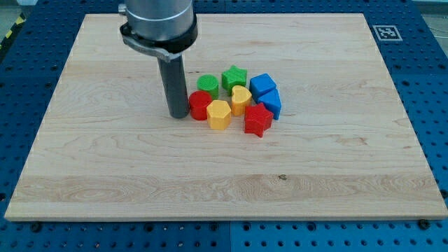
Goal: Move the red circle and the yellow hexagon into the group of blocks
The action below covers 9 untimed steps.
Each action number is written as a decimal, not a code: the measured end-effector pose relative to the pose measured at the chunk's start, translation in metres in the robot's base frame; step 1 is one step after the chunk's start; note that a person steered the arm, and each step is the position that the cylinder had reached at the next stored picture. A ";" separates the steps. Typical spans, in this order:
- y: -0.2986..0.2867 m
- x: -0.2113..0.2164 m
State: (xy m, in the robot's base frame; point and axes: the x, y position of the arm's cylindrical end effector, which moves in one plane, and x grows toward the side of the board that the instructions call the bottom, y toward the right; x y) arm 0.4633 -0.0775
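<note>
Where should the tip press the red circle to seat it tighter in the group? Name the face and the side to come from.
No gripping here: my tip only pushes. Press the red circle on its rounded face toward the view's left, where my tip already stands right beside it. Push toward the view's right, through its middle, probably; the yellow hexagon and green circle flank it.

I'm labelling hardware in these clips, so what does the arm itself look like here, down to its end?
Only the arm's lowest part shows: a wide, glossy, silvery grey cylindrical housing with a black flange ring under it. From that hangs a straight, plain, dark grey round rod, ending at my tip on the wooden board, just left of the red circle. No cables or markings are visible.
</note>
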 end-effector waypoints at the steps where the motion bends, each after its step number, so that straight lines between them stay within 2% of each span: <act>1: 0.000 0.009; 7: 0.006 -0.012; 9: 0.036 0.001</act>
State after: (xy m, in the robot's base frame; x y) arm 0.4647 -0.0420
